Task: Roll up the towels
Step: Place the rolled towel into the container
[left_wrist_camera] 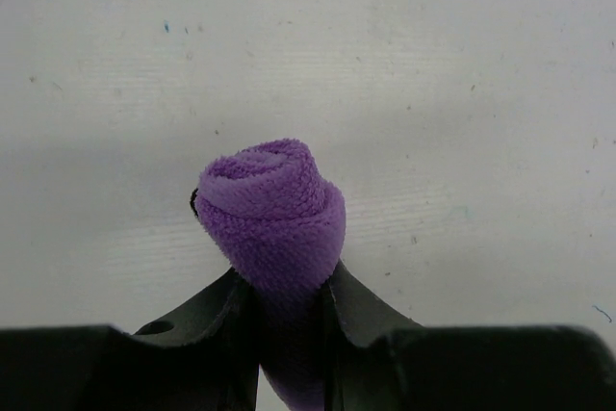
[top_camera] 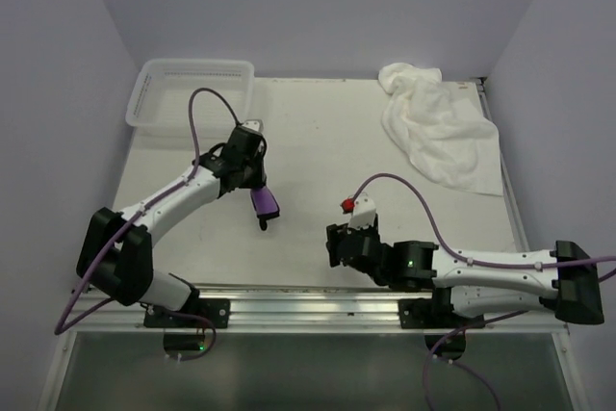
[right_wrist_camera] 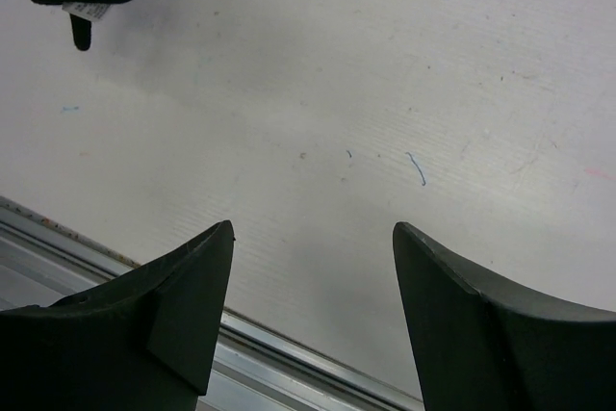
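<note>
1. Purple towel (left_wrist_camera: pixel 274 204), wound into a tight spiral, sits clamped between the left gripper (left_wrist_camera: pixel 287 286) fingers, near the middle of the table (top_camera: pixel 318 122).
2. Right gripper (right_wrist_camera: pixel 313 238) fingers stand apart, empty, by the front rail (top_camera: pixel 308 294).
3. I'd worry the roll springs open on release: nothing binds its outer lap.
4. Crumpled far right lies the white towel (top_camera: pixel 438 127); its bulk could bunch instead of rolling.
5. Only the left wrist view shows the spiral; only the top view shows the white towel and basket (top_camera: pixel 142 101).

basket (top_camera: pixel 192 89): far left corner | large towel (top_camera: pixel 438 127): far right | small towel (top_camera: pixel 266 202): centre, in left gripper (left_wrist_camera: pixel 289 284)
</note>
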Robot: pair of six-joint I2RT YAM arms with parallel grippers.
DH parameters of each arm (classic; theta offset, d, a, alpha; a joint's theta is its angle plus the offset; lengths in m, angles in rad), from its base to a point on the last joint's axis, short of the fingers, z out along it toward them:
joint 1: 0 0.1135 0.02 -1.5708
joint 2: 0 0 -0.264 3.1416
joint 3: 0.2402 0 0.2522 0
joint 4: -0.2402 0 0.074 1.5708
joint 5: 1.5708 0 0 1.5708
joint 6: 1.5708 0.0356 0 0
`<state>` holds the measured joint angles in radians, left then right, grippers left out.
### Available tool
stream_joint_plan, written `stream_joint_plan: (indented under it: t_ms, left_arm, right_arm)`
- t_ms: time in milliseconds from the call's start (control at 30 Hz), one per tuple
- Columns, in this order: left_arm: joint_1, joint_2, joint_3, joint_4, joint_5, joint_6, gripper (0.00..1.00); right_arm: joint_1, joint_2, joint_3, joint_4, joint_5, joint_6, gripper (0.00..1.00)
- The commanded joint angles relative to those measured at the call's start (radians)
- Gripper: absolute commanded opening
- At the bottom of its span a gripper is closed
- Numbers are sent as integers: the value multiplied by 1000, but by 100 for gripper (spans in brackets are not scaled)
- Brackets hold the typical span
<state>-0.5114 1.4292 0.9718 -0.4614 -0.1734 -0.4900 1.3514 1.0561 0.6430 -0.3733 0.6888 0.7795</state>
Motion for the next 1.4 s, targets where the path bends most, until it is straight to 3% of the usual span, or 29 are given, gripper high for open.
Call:
stream_joint_plan:
  t_ms: [0, 167, 367, 667, 1000, 1367]
  left_arm:
    - [74, 52, 135, -45, 37, 71, 5]
    - [181, 138, 347, -85, 77, 105, 5]
    - [356, 307, 707, -155, 92, 126, 6]
    - [571, 670, 1168, -168, 158, 6, 8]
    - [603, 933, 1242, -33, 277, -162, 9]
    - [596, 1056, 1228, 4, 262, -174, 18]
  right_arm:
    - [-40, -42, -8, 14, -47, -36, 71]
    - [-78, -50, 9, -21, -89, -65, 71]
    - [-110, -76, 33, -67, -113, -74, 71]
    - [-175, -68, 47, -95, -126, -59, 72]
    - [-287, 11, 32, -35, -205, -92, 72]
    - [-354, 182, 81, 47, -313, -118, 72]
